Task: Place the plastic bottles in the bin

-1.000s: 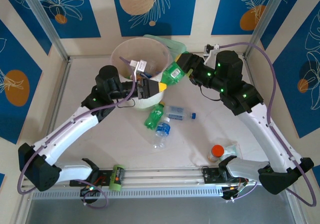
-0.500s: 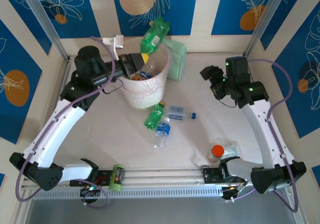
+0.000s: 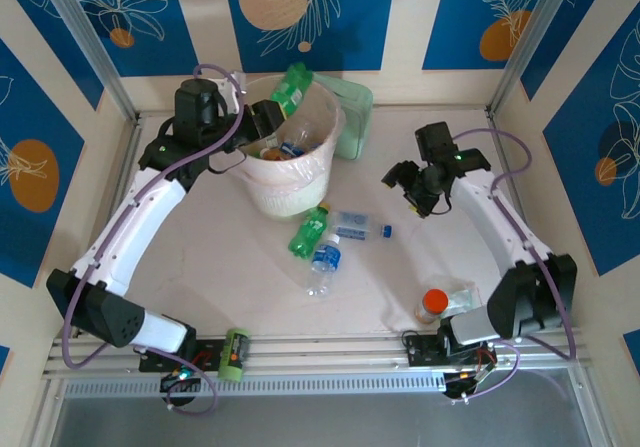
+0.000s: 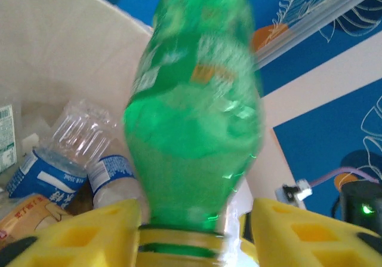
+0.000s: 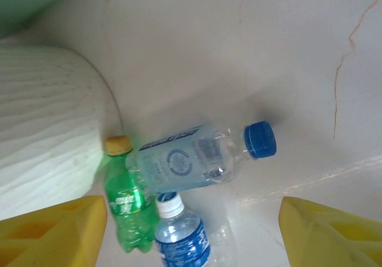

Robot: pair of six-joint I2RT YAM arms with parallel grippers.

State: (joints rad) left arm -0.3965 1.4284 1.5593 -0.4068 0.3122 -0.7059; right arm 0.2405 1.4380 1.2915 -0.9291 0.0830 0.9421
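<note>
— Three bottles on the tabletop [image 3: 230,287], bunched on the near side of the bin [image 3: 285,195]: small green bottle [image 5: 125,202], blue-capped bottle [image 5: 197,157], white-capped bottle [image 5: 182,234]. Right pincer [image 5: 191,237] hangs over them, fingers wide apart, nothing between
— And the left pincer [image 4: 197,213]?
— Up over the bin's mouth, big green bottle [image 4: 194,117] standing between its fingers. Fingers apart, a gap showing on one side, so I judge it unclamped, ready to drop onto the clear bottles [image 4: 89,153] inside
— How will those three handle?
— Light, I'd say: thin plastic that dents and rolls, slick too. Take each across the labelled belly, square to its length, not by the cap
— Surface?
— Smooth white tabletop, a hairline crack [image 5: 343,70] near the blue-capped bottle. Blue panels [image 3: 150,7] printed with leaves and orange discs wall it in; a pale green box [image 3: 355,117] sits behind the bin, an orange-capped container [image 3: 433,305] near the right arm's base
</note>
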